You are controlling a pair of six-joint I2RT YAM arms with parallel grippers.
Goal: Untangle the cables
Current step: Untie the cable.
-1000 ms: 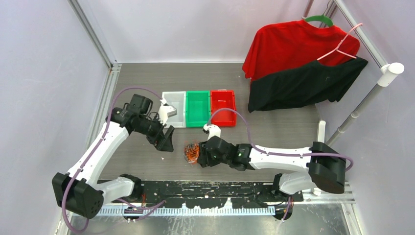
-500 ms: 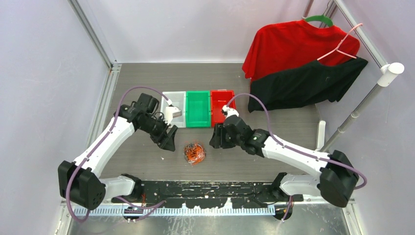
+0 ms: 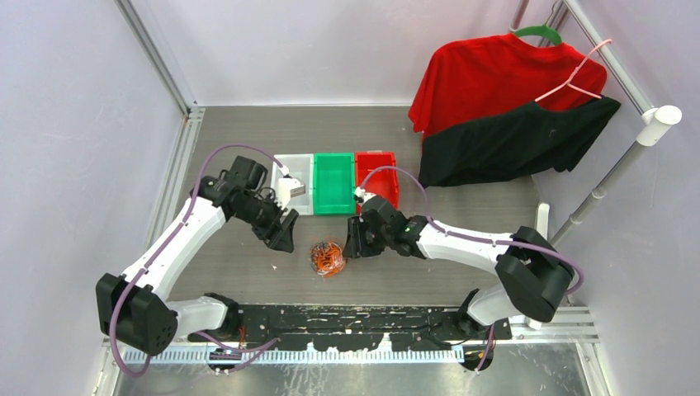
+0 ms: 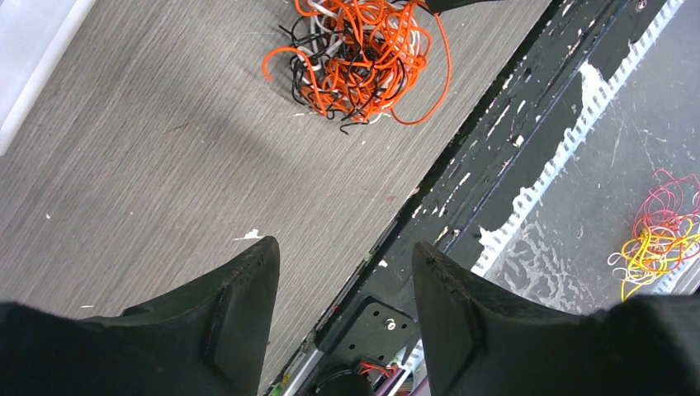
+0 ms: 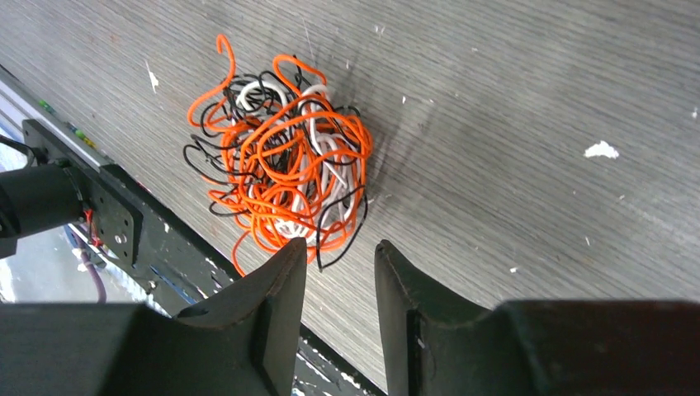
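The cables (image 3: 328,256) lie in one tangled ball of thin orange, black and white cords on the grey table. The ball also shows at the top of the left wrist view (image 4: 357,58) and in the right wrist view (image 5: 281,169). My left gripper (image 3: 285,238) is open and empty, to the left of the ball and apart from it (image 4: 345,252). My right gripper (image 3: 353,245) is open and empty, just to the right of the ball (image 5: 340,252), with nothing between its fingers.
Three bins stand behind the ball: clear (image 3: 295,182), green (image 3: 333,182) and red (image 3: 377,181). A red and a black shirt (image 3: 503,107) hang at the back right. The black rail (image 3: 355,323) runs along the near edge. Red and yellow wires (image 4: 660,239) lie beyond it.
My right gripper rose away from the ball toward the red bin, then came back down to the ball's right side. The ball stays on the table. My left gripper barely moved.
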